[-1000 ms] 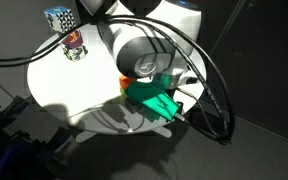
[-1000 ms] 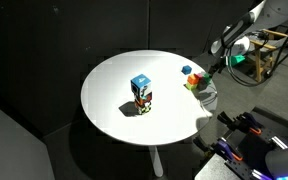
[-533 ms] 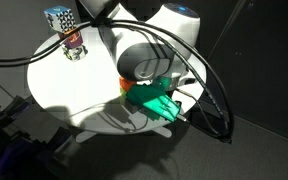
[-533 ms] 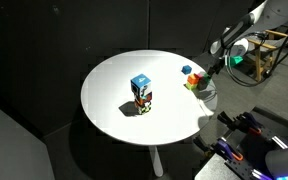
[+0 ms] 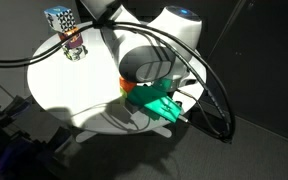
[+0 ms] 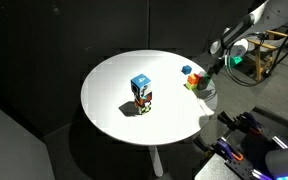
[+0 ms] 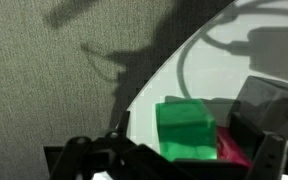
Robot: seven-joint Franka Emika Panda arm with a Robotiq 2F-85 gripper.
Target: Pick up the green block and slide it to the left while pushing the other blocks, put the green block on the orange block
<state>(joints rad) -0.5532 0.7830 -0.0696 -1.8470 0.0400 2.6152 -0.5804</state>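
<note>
One round white table [image 6: 114, 75] stands among dark walls [image 6: 44, 40].

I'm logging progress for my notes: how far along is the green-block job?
Done: the end effector is at the table edge. Now: the green block sits right before it, not gripped. Left: the slide, then stacking on the orange block.
</note>
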